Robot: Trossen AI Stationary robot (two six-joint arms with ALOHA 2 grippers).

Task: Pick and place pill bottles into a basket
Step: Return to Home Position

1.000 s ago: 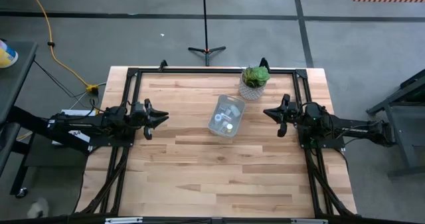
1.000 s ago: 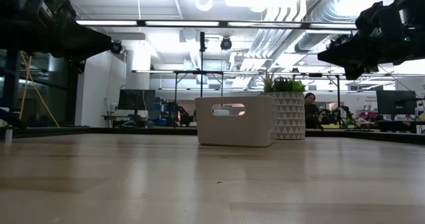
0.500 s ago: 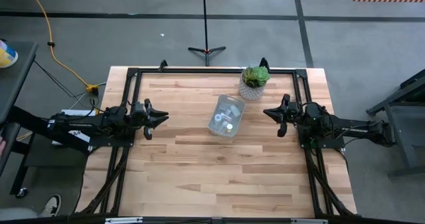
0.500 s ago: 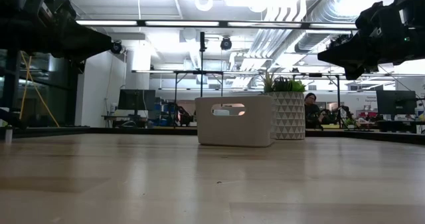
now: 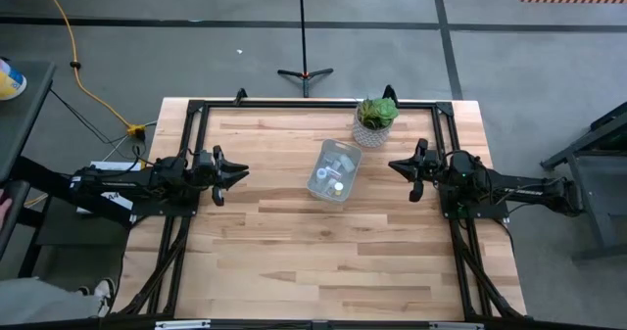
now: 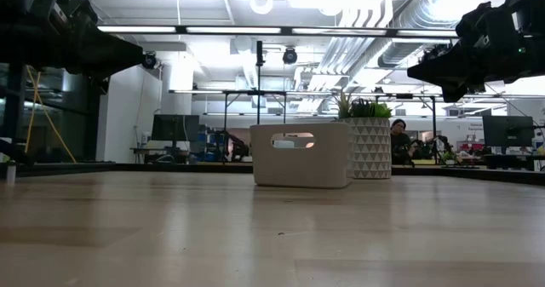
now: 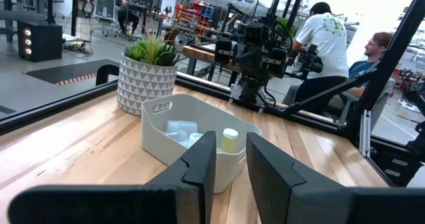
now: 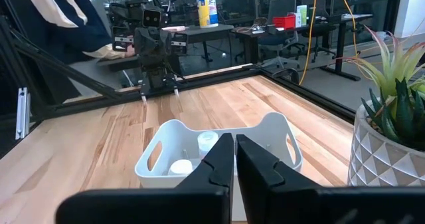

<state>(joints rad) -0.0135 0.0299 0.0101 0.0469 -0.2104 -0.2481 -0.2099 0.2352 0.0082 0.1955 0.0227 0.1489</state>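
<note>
The basket [image 5: 334,170], a translucent rectangular bin, stands on the wooden table at the middle, toward the far edge. Several small white pill bottles [image 7: 180,128] lie inside it, one with a yellowish body [image 7: 229,139]. They also show in the right wrist view [image 8: 207,141]. My left gripper [image 5: 240,171] hovers left of the basket, slightly open and empty. My right gripper [image 5: 394,165] hovers right of the basket, shut and empty. Both are above the table, as the low view shows for the left gripper [image 6: 140,59] and the right gripper [image 6: 413,68].
A white patterned pot with a green plant [image 5: 376,117] stands just beyond the basket's far right corner. A black frame [image 5: 313,103] runs along the table's far edge and sides. A person [image 5: 39,301] stands off the table's near left corner; other people show in the room behind.
Neither arm, the basket nor the bottles have moved. The person off the table's near left corner has stepped farther into view.
</note>
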